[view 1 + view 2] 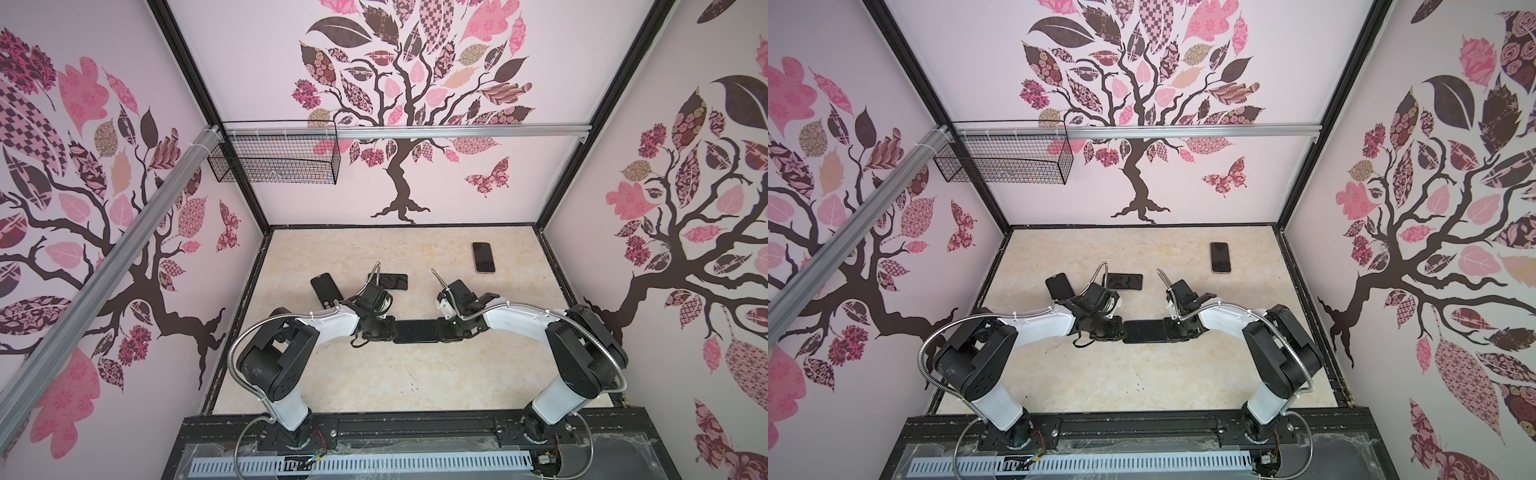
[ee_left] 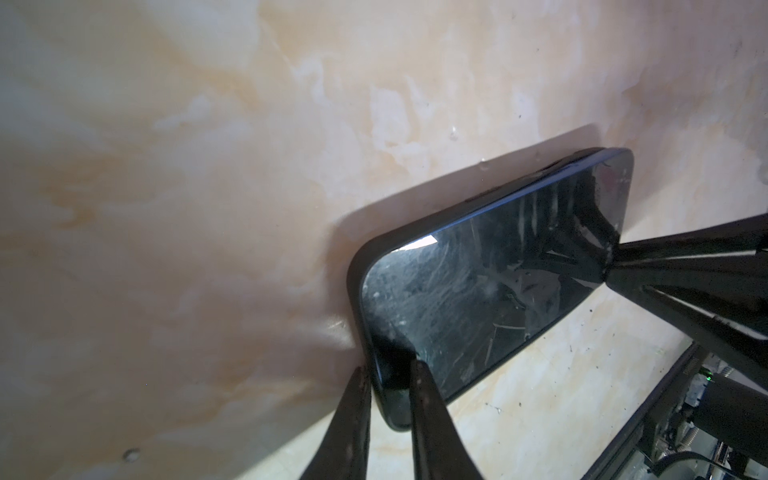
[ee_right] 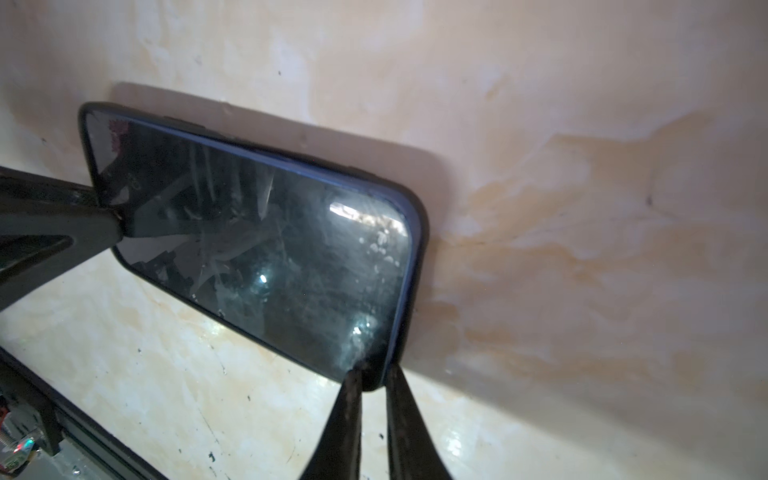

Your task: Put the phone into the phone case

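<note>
In both top views, we see the dark glass-fronted phone (image 1: 415,331) (image 1: 1145,331) at the middle of the cream marbled worktop (image 1: 374,382). The left claw (image 1: 388,331) is at its 9 o'clock end and the right claw (image 1: 441,330) at its 3 o'clock end. A spare dark handset (image 1: 483,257) lies well apart, toward 1 o'clock.

In the left wrist view, the left claw (image 2: 388,370) is pinched across one short end, with one finger on the glass and the other outside the black rubbery phone case (image 2: 356,291).

In the right wrist view, the right claw (image 3: 374,374) clamps the opposite end the same way. A blue phone edge shows along one long side of the case (image 3: 419,249), so we judge seating is under way and nearly done. The next move calls for pressing that edge evenly into the rim.
</note>
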`<state>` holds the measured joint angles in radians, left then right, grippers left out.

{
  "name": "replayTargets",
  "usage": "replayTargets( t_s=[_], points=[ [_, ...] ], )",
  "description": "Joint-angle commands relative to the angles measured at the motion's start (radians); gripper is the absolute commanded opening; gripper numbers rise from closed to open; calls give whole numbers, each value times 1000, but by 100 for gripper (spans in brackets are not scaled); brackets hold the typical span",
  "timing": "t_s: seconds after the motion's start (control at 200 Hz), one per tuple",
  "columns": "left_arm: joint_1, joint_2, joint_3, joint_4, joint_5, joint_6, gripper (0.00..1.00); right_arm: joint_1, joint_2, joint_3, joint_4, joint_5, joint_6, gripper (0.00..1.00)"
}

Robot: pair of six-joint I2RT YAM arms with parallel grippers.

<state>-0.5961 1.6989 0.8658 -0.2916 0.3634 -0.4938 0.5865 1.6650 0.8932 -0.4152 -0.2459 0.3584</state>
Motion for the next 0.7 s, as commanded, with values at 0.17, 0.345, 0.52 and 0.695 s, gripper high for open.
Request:
replayTargets(
  t_s=[0.17, 0.345, 0.52, 0.695],
  points=[
    [-7, 11, -28, 48, 21, 11, 20, 62, 151, -28, -38, 199, -15, 16],
    [-8, 10, -31, 48, 21, 13, 19, 82, 173, -7, -71, 259, -12, 17],
    [-7, 7, -34, 49, 17, 14, 20, 93, 184, 10, -98, 305, -13, 18],
    [-7, 1, -39, 47, 11, 15, 19, 95, 144, -2, -67, 254, -14, 18]
  ],
)
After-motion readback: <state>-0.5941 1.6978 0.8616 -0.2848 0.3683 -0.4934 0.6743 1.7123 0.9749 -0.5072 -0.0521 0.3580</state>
